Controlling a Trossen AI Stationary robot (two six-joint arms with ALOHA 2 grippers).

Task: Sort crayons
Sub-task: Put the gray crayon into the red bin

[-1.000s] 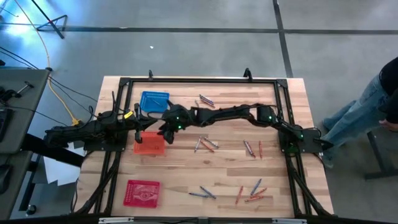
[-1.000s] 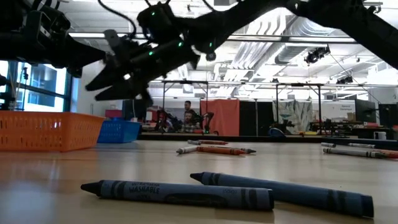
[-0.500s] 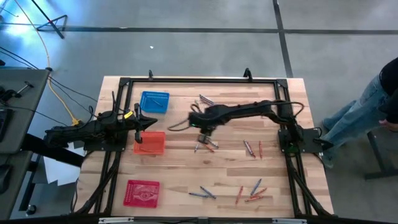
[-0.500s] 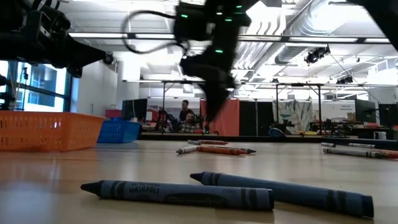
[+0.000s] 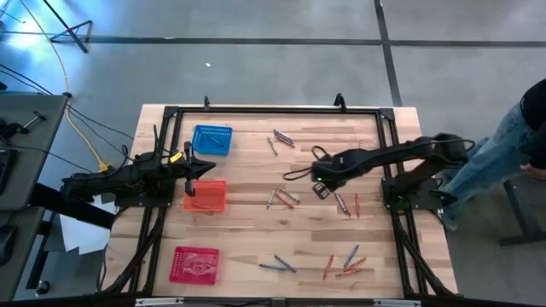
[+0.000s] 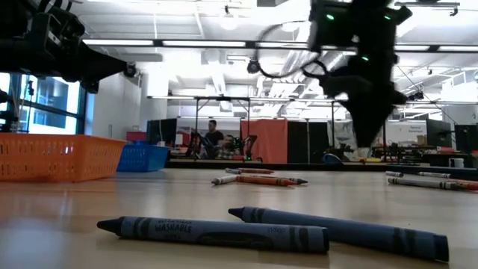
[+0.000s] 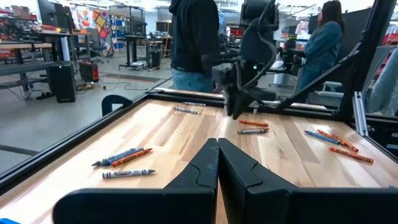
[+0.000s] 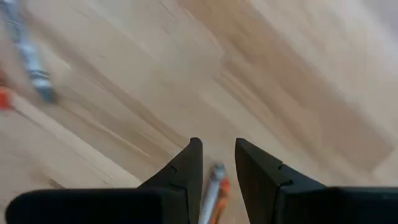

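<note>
High view: the right gripper (image 5: 322, 189) hangs over the table's (image 5: 256, 247) middle-right, jaws parted with nothing held — a grey crayon (image 8: 210, 190) and an orange one lie on the wood directly beneath the gap. Other crayons (image 5: 281, 198) lie scattered near the centre and the near edge. Left gripper (image 5: 191, 179), fingers pressed together, waits above the orange basket (image 5: 206, 196).

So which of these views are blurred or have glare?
Right wrist view: motion-smeared, the crayons are streaks. Low view: near crayons crisp, right gripper a dark silhouette against bright ceiling lights. High view: glare at the top-left floor. Left wrist view: evenly lit, clear.
</note>
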